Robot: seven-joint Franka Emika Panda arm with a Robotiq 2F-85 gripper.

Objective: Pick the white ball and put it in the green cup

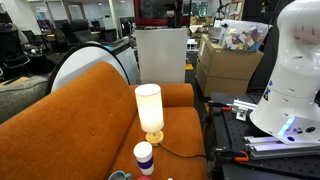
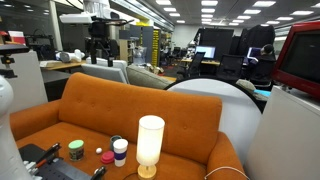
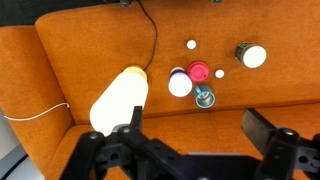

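Wrist view: the claw (image 3: 192, 120), spread wide, should drop squarely over the white ball (image 3: 191, 44), apart from the table lamp (image 3: 118, 98).

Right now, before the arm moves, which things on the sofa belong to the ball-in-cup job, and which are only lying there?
For the job:
- white ball, or its twin
- green cup
- pincer, open and empty

Just lying about:
- lamp
- white-and-purple cylinder
- red round piece
- dark container with pale top
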